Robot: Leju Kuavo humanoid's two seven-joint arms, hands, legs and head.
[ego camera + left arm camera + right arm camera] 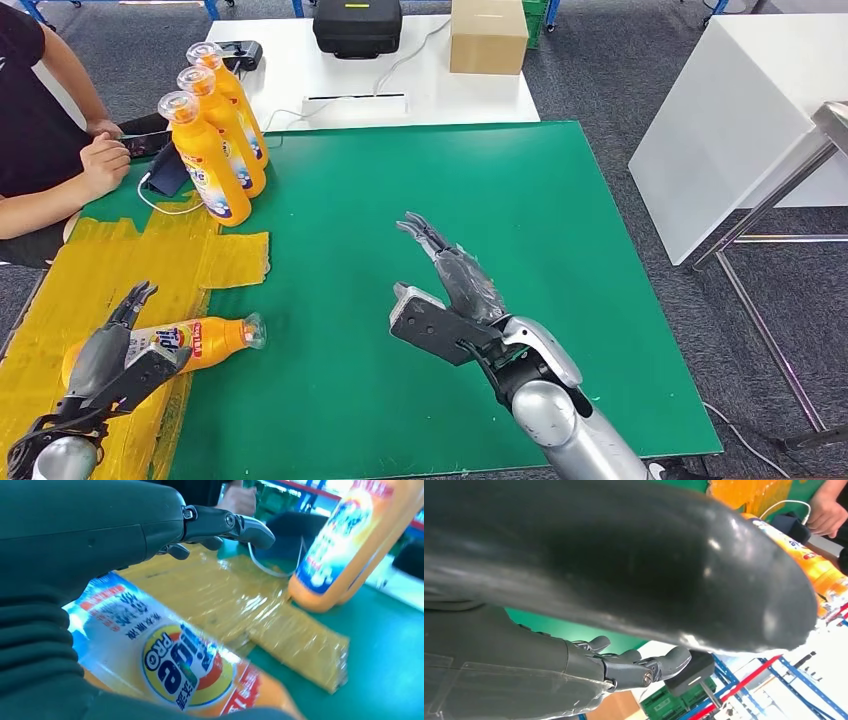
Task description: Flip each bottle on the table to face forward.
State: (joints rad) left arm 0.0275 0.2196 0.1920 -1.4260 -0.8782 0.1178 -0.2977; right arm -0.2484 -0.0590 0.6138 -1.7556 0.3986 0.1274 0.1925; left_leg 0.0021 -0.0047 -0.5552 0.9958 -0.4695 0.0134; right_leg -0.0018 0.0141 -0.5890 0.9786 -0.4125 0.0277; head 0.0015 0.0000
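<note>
One orange detergent bottle [205, 338] lies on its side on the yellow taped patch [110, 260], cap toward the green mat. My left hand [115, 355] lies over its base end with fingers [240, 525] stretched straight past it and the thumb on the near side; its label [175, 665] faces up under the palm. Three more orange bottles [212, 170] stand upright in a row at the mat's far left, one of them also in the left wrist view [340, 550]. My right hand [455, 295] hovers open over the middle of the mat, holding nothing, its fingers [634, 665] spread.
A person sits at the far left, a hand [100, 165] by a phone [150, 140] and a dark pouch with a white cable. Behind the green mat [520, 220] a white table carries a black case [357, 25] and a cardboard box [488, 35]. Another white table [740, 110] stands to the right.
</note>
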